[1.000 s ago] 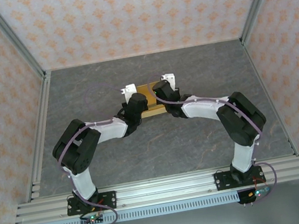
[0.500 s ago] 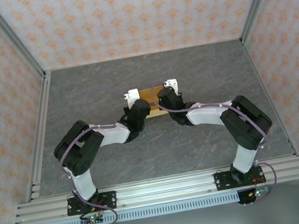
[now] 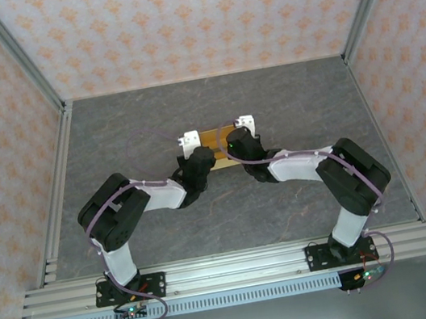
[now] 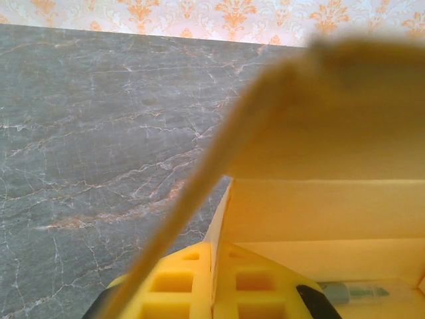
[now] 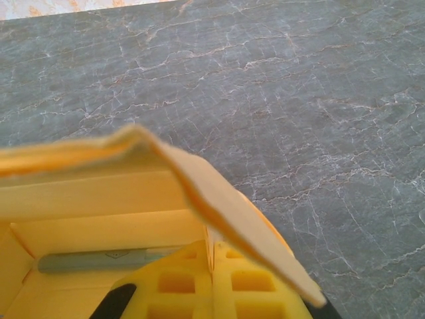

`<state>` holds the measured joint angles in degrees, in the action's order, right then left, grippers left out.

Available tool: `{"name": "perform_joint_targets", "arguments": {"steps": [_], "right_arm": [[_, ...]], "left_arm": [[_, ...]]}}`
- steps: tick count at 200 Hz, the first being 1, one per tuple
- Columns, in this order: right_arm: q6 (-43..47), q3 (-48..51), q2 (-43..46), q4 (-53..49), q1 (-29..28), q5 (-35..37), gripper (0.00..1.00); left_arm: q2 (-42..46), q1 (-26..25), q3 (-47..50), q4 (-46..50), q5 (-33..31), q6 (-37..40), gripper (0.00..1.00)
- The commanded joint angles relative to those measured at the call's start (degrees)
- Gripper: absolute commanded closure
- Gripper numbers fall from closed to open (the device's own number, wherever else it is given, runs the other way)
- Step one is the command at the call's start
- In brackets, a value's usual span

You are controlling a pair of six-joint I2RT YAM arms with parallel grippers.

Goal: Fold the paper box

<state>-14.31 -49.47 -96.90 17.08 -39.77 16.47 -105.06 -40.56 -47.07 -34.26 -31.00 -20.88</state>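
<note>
Here, midway across the desk, the left end effector and right end effector are each clenching one end of the paper box; its lid flap is arching overhead, probably needing lowering and tucking next.

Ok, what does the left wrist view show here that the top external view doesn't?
Left wrist: the paper box from inside, a greyish stick lying in it, a raised flap overhead, and the left pincer shut on a side wall. Top external: the left arm and right arm meeting at the box from either side. Both: the box on the grey marbled table.
</note>
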Motion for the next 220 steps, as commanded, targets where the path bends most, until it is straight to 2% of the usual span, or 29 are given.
{"name": "perform_joint_targets", "arguments": {"steps": [1,87,159,189,206,220], "right_arm": [[-1.5,1.6,1.7,-1.8,0.4,2.7,0.96],[-3.1,3.6,4.5,-2.8,0.4,1.6,0.86],[-4.0,5.8,9.0,-5.2,0.3,-1.2,0.68],[-4.0,6.9,10.9,-6.2,0.4,-3.1,0.66],[-2.4,7.0,11.6,-6.6,0.3,-3.9,0.65],[2.8,5.9,12.2,-7.6,0.9,-5.9,0.6]], "left_arm": [[1.7,0.2,2.0,-0.6,-6.7,1.0,1.0],[0.7,-0.8,2.4,-2.4,-9.7,3.5,1.0],[0.3,-1.2,3.0,-4.2,-11.8,6.2,1.0],[-0.2,-1.3,3.4,-5.5,-11.9,6.7,1.0],[0.1,-1.3,3.2,-4.9,-10.9,6.7,1.0],[0.3,-1.3,3.0,-4.4,-10.2,6.8,1.0]]}}
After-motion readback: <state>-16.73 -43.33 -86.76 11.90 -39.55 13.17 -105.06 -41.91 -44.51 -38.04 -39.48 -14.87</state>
